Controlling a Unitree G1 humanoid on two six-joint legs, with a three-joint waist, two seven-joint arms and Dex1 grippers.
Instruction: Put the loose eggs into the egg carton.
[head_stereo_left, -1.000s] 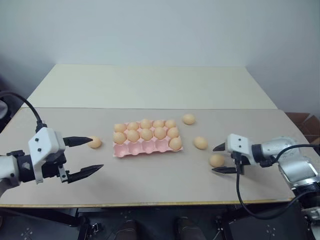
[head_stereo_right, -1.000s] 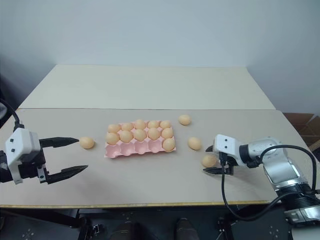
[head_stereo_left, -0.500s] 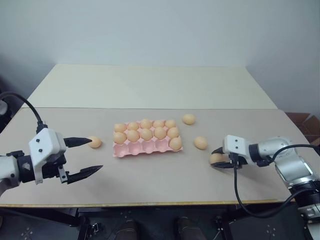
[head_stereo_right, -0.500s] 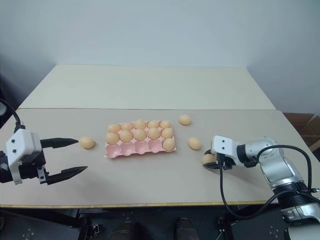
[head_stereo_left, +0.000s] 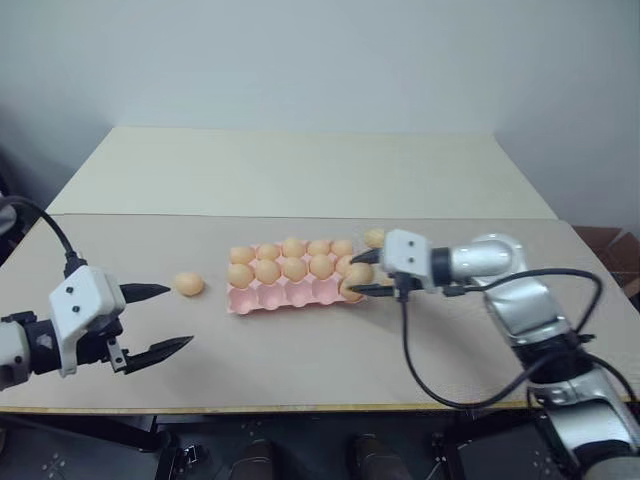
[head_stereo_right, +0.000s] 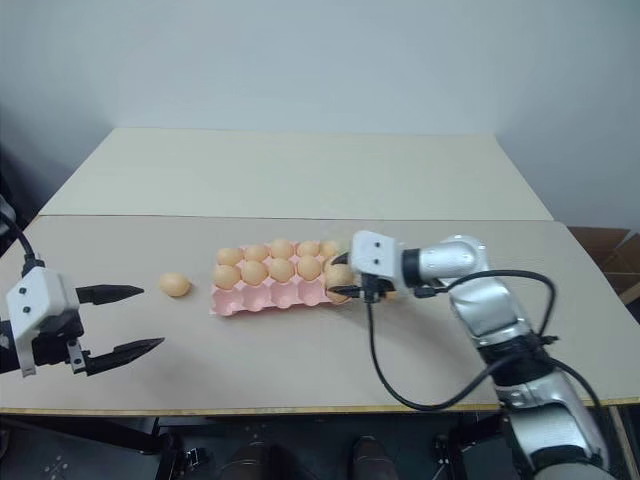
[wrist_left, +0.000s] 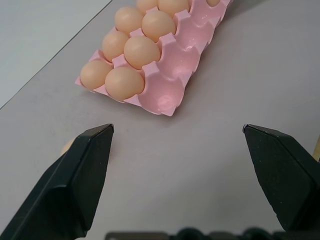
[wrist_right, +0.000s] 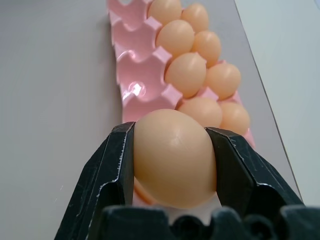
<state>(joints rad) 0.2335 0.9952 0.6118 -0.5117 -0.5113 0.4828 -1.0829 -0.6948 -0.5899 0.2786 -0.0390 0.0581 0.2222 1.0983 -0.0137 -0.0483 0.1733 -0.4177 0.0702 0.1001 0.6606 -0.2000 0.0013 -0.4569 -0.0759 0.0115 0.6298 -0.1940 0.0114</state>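
The pink egg carton (head_stereo_left: 285, 298) lies mid-table, its two back rows full of eggs and most front cups bare. My right gripper (head_stereo_left: 352, 275) is shut on a tan egg (wrist_right: 175, 157) and holds it just above the carton's right end. One loose egg (head_stereo_left: 188, 284) lies left of the carton, just beyond the far fingertip of my open left gripper (head_stereo_left: 180, 316), whose jaws hold nothing. Another loose egg (head_stereo_left: 374, 237) peeks out behind the right gripper. The left wrist view shows the carton's empty near cups (wrist_left: 175, 65) ahead of the wide-open fingers (wrist_left: 85, 165).
The work table (head_stereo_left: 300, 360) ends at a front edge close to me. A second cream table (head_stereo_left: 300, 170) adjoins behind it. A black cable (head_stereo_left: 420, 370) loops from the right wrist over the table's front right.
The right gripper shut on the egg at the right of the table, lifted it and carried it left to the carton's right end. The left gripper stayed open and barely moved.
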